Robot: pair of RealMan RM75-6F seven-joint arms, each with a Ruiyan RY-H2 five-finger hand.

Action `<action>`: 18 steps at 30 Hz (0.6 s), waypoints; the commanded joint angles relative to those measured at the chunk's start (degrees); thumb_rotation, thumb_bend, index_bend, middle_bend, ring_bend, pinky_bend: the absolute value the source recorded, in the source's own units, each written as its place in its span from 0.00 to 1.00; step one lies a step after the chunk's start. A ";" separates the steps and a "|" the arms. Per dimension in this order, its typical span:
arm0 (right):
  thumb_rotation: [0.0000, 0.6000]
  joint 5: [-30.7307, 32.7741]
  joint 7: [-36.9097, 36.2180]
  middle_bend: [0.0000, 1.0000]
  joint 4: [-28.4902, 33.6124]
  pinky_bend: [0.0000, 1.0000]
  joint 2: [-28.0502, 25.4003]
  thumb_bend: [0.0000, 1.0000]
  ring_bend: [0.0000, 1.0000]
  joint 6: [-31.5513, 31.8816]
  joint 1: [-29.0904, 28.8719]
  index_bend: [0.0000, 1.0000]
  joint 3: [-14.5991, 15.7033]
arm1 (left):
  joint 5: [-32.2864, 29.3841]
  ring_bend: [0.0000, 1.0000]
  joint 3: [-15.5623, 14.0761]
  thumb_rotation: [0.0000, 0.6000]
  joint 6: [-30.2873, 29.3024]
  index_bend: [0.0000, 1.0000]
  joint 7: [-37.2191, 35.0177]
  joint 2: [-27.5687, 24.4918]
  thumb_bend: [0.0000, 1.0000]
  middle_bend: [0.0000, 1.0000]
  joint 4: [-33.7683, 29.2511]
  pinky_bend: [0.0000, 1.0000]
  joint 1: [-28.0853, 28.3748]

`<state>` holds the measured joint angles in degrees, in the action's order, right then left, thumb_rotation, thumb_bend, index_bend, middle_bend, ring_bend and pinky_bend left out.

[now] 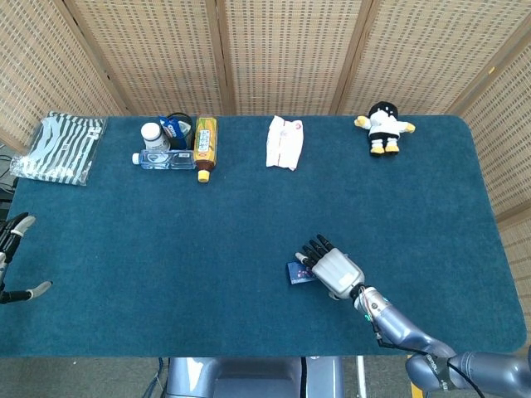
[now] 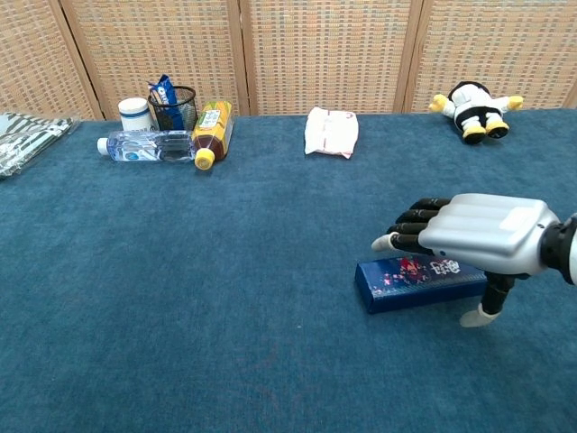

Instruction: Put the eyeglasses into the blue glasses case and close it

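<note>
The blue glasses case (image 2: pixel 406 281) lies closed on the teal table, right of centre near the front; in the head view only its left end (image 1: pixel 297 273) shows. My right hand (image 2: pixel 482 234) hovers palm-down over its right half, fingers spread above the lid and thumb down on the near side by the cloth. In the head view the right hand (image 1: pixel 334 269) covers most of the case. It holds nothing. My left hand (image 1: pixel 15 259) sits at the far left table edge, fingers apart and empty. No eyeglasses are visible.
At the back left are a lying water bottle (image 1: pixel 166 159), a tea bottle (image 1: pixel 205 145), a white jar (image 1: pixel 151 133) and a mesh cup (image 1: pixel 177 126). A white packet (image 1: pixel 284 142), a plush toy (image 1: pixel 383 128) and a striped cloth (image 1: pixel 60 146) lie along the back.
</note>
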<state>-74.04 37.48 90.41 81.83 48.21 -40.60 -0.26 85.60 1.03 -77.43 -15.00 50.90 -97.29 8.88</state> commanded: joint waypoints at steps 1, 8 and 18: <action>1.00 -0.40 -1.40 0.23 -1.87 0.00 1.58 0.08 0.00 0.87 -0.18 0.16 -0.70 | -0.13 0.00 0.04 1.00 0.17 0.00 -0.10 -0.01 0.00 0.00 0.10 0.00 0.08; 1.00 -2.00 -5.25 0.39 -4.70 0.00 3.40 0.19 0.01 2.96 0.41 0.35 -1.20 | -0.41 0.00 0.11 1.00 0.48 0.00 0.02 0.10 0.00 0.00 0.15 0.00 0.20; 1.00 -2.33 -6.40 0.43 -5.54 0.00 3.72 0.21 0.05 3.75 0.73 0.42 -1.12 | -0.29 0.00 0.06 1.00 0.43 0.00 0.29 0.12 0.00 0.00 0.00 0.00 0.18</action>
<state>-76.31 31.07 84.87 85.55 51.89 -39.89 -1.39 85.30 1.10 -77.00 -14.72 51.02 -97.28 9.06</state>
